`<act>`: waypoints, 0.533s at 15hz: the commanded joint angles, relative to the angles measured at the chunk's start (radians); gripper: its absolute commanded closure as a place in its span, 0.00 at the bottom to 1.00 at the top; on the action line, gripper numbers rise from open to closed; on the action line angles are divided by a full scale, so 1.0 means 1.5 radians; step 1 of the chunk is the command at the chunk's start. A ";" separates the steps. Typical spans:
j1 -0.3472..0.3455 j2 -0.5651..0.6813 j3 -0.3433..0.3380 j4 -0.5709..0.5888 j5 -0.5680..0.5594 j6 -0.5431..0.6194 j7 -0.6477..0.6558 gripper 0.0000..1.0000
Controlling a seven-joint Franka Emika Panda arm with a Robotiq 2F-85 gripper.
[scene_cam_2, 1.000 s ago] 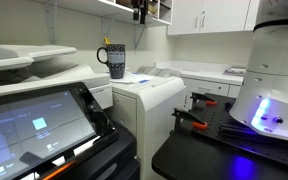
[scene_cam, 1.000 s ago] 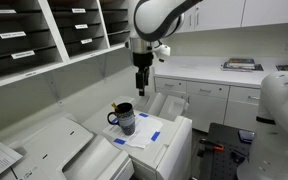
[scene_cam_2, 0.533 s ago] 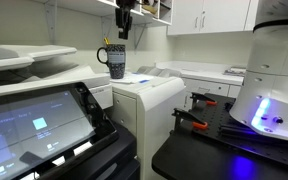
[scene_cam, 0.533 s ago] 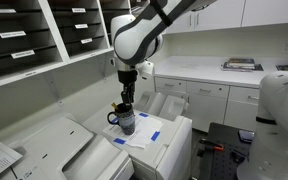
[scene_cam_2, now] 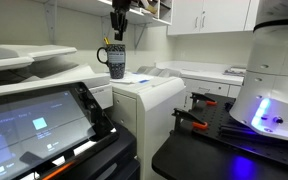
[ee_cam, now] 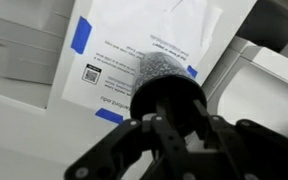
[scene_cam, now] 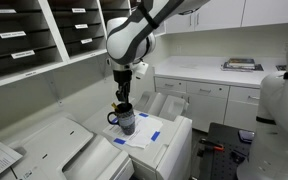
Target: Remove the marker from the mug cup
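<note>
The dark mug cup (scene_cam: 125, 121) (scene_cam_2: 115, 61) stands on a white sheet on top of a printer. A yellow marker (scene_cam_2: 106, 42) tip pokes up over the mug's rim in an exterior view. My gripper (scene_cam: 121, 103) (scene_cam_2: 117, 32) points straight down just above the mug's mouth, its jaws partly drawn together. In the wrist view the mug (ee_cam: 169, 92) is a dark round shape directly under the gripper (ee_cam: 172, 125). The marker cannot be made out between the dark fingers, so contact with it is unclear.
The white sheet (ee_cam: 134, 40) has blue tape at its corners and lies on the printer top (scene_cam: 169, 135). Wall shelves with trays (scene_cam: 44, 40) stand close behind the arm. A copier touchscreen (scene_cam_2: 34, 125) and a white robot base (scene_cam_2: 269, 85) flank the printer.
The arm has swung over and come down from high beside the mug to right above its mouth, and the jaws have narrowed from wide open.
</note>
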 commanded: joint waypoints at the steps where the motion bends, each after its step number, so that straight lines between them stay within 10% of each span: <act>1: -0.017 0.024 0.014 0.024 0.014 -0.008 -0.016 0.66; 8: -0.023 0.056 0.026 0.030 0.014 0.006 -0.013 0.55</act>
